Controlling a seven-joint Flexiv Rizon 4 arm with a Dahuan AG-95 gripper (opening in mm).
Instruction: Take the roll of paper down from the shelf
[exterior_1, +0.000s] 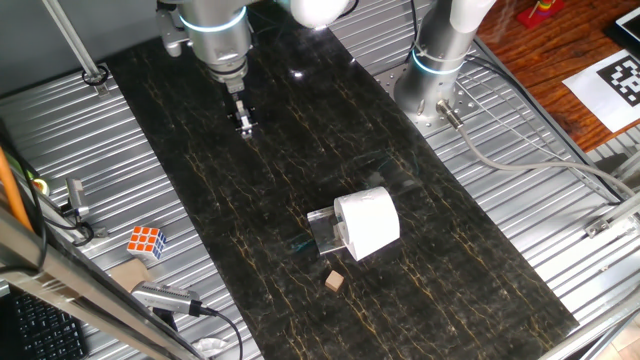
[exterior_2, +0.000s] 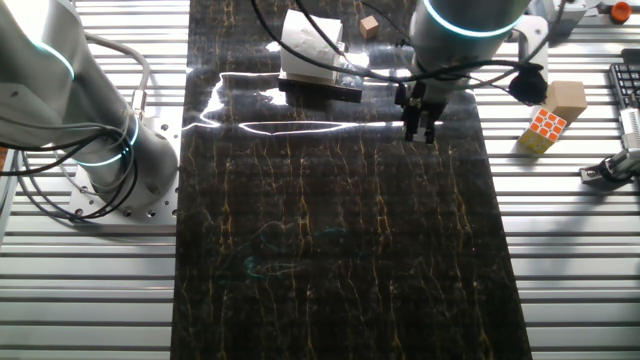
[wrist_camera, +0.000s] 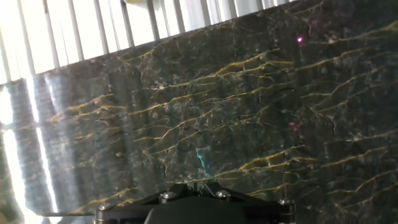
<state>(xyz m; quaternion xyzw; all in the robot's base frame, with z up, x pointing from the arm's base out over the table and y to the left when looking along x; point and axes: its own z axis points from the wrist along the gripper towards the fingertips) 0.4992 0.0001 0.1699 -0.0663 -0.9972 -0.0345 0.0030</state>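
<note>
In one fixed view the roll sits on the shelf, well apart from my gripper, whose fingers look nearly closed. The other fixed view shows the same gap between roll and gripper. The hand view shows only marble and the slatted metal table, so I should open wide first and approach squarely across the roll's soft sides.

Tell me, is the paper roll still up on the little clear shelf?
Yes. The roll of paper sits on top of the shelf, raised above the tabletop. The gripper hangs far away from it.

Shelf mostly glare-blurred (jaws' gap too small to tell)
</note>
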